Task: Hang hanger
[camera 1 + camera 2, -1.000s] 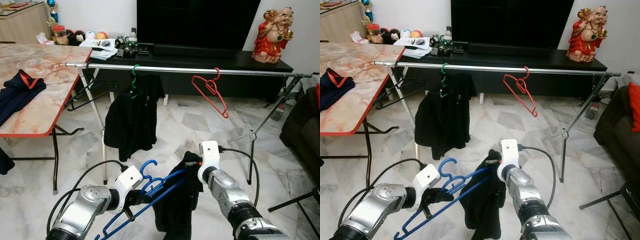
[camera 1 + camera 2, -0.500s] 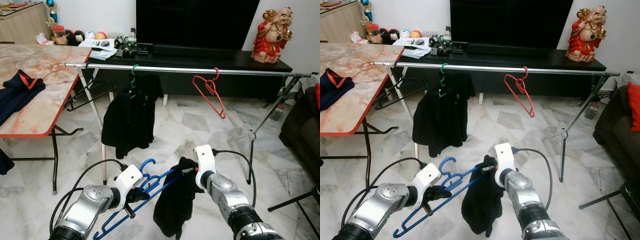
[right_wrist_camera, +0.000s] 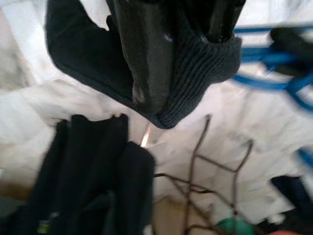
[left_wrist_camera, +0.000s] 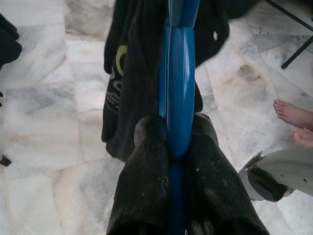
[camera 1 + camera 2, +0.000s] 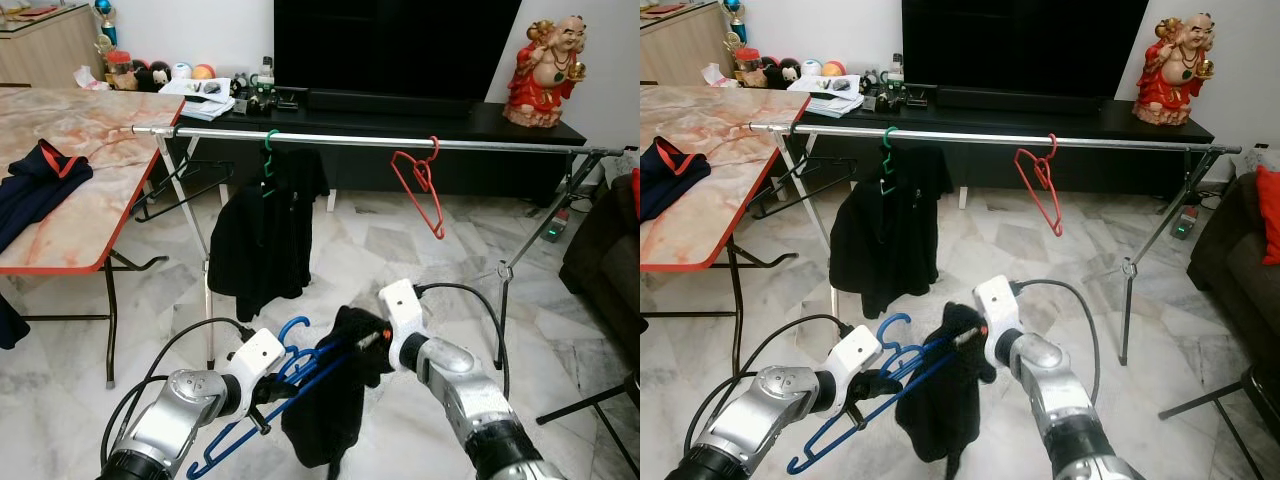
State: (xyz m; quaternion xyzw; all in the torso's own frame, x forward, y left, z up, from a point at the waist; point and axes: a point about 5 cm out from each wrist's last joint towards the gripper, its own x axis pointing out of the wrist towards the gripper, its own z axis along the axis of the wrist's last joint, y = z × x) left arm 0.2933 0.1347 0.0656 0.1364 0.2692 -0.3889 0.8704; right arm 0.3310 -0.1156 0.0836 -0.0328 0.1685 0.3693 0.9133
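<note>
While the left gripper point(image 5: 262, 392) clamps the blue hanger point(image 5: 300, 385) at lower centre, the right gripper point(image 5: 368, 343), pinching the black garment point(image 5: 325, 410), has slid left w/ it. Garment's on just one end of the hanger; rail point(image 5: 380, 143), upper frame, awaits.

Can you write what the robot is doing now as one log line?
left gripper: shut on blue hanger | right gripper: shut on black garment | rail: hanger not hung yet
</note>
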